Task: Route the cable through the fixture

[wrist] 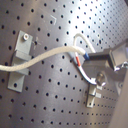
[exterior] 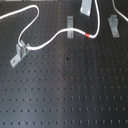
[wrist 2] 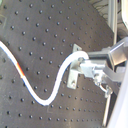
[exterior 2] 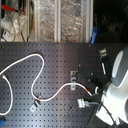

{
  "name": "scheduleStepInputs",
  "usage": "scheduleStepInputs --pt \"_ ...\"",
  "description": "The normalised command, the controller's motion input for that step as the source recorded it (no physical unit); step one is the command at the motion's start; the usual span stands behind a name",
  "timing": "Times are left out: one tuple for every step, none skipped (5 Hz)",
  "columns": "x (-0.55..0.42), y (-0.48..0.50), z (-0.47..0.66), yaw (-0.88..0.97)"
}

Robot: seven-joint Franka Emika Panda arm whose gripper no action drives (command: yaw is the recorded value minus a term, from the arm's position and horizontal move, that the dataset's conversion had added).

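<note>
The white cable (exterior: 50, 41) runs across the black pegboard (exterior: 65, 85) in the first exterior view. It comes in from the first exterior view's upper left and bends at the left fixture (exterior: 19, 53). It then crosses the middle fixture (exterior: 70, 28) and carries its red band (exterior: 89, 35) just past it. My gripper (wrist: 89, 55) is shut on the cable some way past the red band (wrist: 80, 60). In the second wrist view the cable (wrist 2: 50, 95) rises into the gripper (wrist 2: 85, 64) next to a metal fixture (wrist 2: 75, 72). Whether the cable lies inside the middle fixture's slot is unclear.
A third fixture (exterior: 114, 24) stands at the first exterior view's right, with another stretch of white cable (exterior: 118, 8) above it. In the second exterior view the white arm (exterior 2: 117, 85) covers the board's right side. Shelves with clutter (exterior 2: 45, 20) lie behind the board.
</note>
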Motion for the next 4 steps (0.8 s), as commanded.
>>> scheduleStepInputs --pt "0.151 0.274 0.13 0.13" --pt "0.083 0.237 0.11 0.32" --pt "0.010 0.014 0.00 0.00" --pt "-0.189 -0.118 0.80 0.01"
